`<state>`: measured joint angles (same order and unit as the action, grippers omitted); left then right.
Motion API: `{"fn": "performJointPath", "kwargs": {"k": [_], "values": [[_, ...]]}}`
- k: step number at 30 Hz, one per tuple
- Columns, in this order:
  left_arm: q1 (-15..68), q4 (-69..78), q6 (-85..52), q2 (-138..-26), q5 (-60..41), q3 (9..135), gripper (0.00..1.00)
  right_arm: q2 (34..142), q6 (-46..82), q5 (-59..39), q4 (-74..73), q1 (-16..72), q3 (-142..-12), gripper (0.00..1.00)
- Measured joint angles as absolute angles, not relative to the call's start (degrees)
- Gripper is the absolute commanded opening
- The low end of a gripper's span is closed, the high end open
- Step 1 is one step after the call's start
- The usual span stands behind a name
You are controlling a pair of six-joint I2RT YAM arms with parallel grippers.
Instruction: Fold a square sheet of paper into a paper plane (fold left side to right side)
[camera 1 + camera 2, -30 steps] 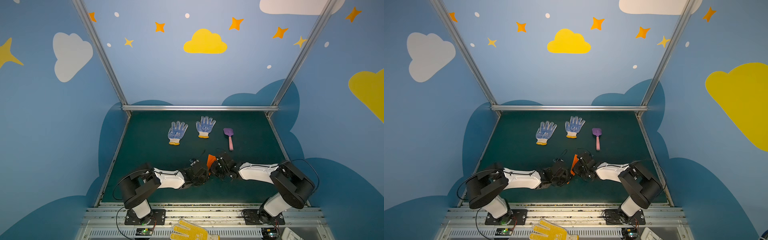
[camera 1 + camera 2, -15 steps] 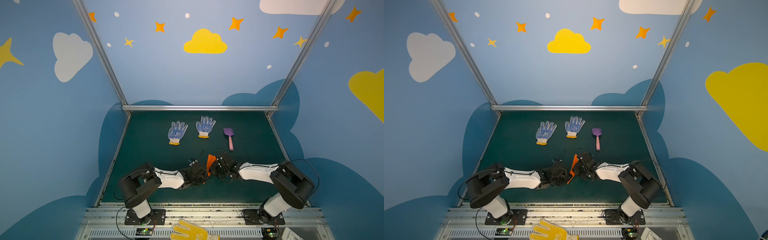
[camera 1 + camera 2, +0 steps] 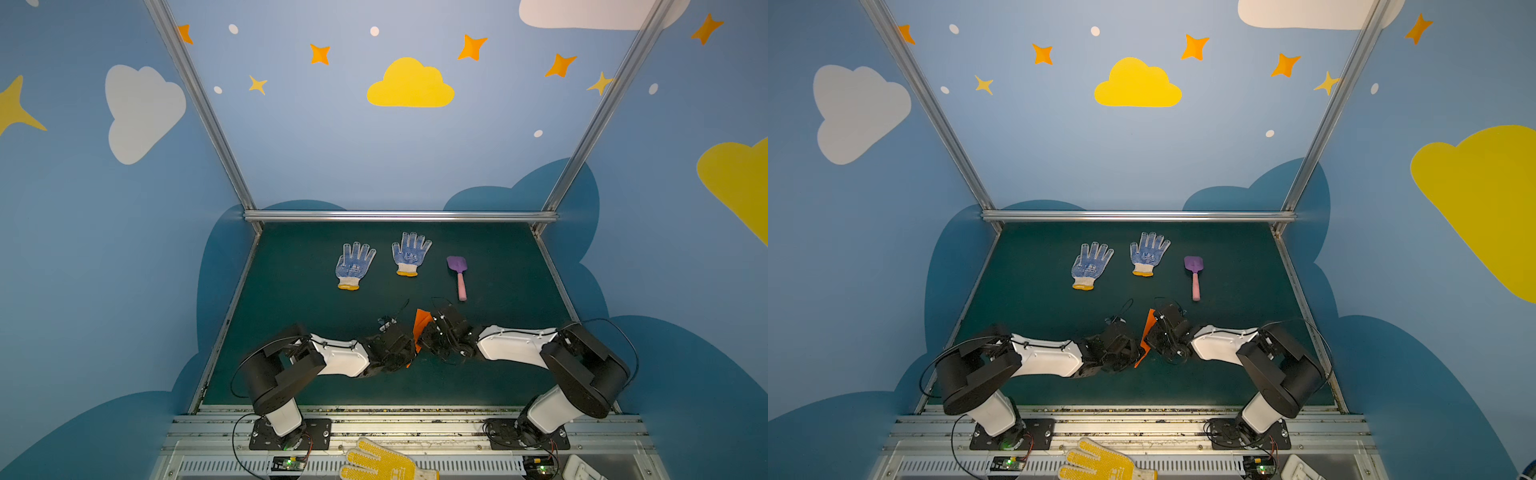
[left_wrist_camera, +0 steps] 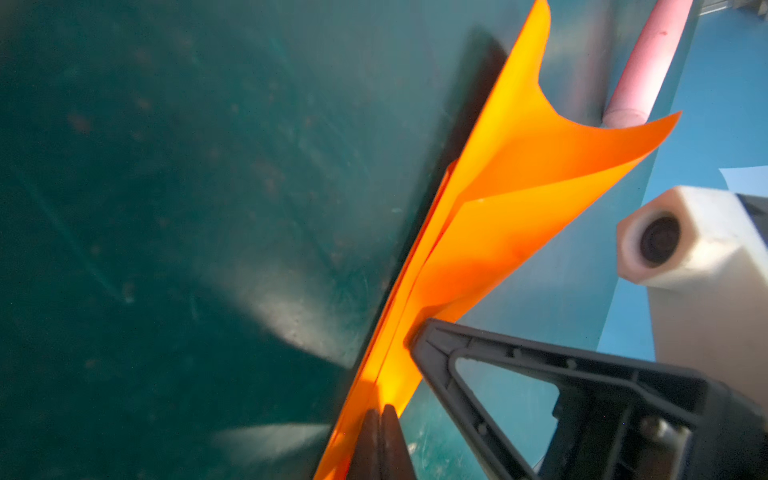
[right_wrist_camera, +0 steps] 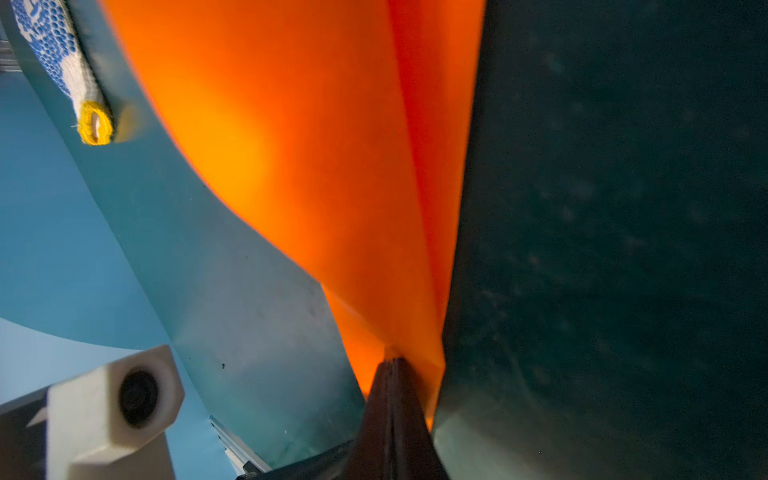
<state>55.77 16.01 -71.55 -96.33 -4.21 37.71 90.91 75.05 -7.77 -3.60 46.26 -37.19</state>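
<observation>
The orange paper (image 3: 420,322) is held on edge over the green mat (image 3: 311,324), near the front middle of it, between the two wrists in both top views. It is already folded into several layers. In the left wrist view the paper (image 4: 519,187) is seen with a long straight crease on the mat side, and the free flaps are curled open away from it (one corner is bent outward like a wing). In the right wrist view it (image 5: 311,145) is seen narrowing toward the spot where it is pinched. Whether the crease rests on the mat cannot be told.

The left gripper (image 4: 380,415) is clenched on the paper near its nearer end, the two dark tips pressed together with orange layers caught between them. The right gripper (image 5: 392,363) is likewise closed tight on the paper, just beside the left one's grip. One of its black fingers (image 4: 432,336) is seen touching the sheet in the left wrist view.

Farther back on the mat, two blue-dotted white gloves (image 3: 354,266) (image 3: 410,254) are laid flat side by side, well apart from the paper. A purple-and-pink toy shovel (image 3: 458,274) is laid to their right, its handle pointed toward the front and ending near the paper. A yellow glove (image 3: 380,461) is laid on the front rail, off the mat.
</observation>
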Motion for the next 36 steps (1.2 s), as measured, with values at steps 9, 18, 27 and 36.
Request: {"fn": "performJointPath", "kwargs": {"k": [9,18,27,36], "values": [[56.21,11.94,-70.24,-94.28,-5.91,37.23,0.03,90.70,75.26,-7.57,-3.18,46.28,-37.17,0.00],[56.80,8.14,-70.28,-86.56,-8.47,31.00,0.03,90.67,75.90,-7.53,-3.16,46.30,-37.17,0.00],[56.47,-0.86,-69.01,-79.70,-6.13,32.10,0.03,90.61,76.07,-7.44,-3.36,46.37,-36.88,0.00],[55.51,6.70,-69.12,-86.80,-6.20,37.43,0.03,90.43,76.14,-7.07,-3.62,46.57,-36.67,0.00]]}}
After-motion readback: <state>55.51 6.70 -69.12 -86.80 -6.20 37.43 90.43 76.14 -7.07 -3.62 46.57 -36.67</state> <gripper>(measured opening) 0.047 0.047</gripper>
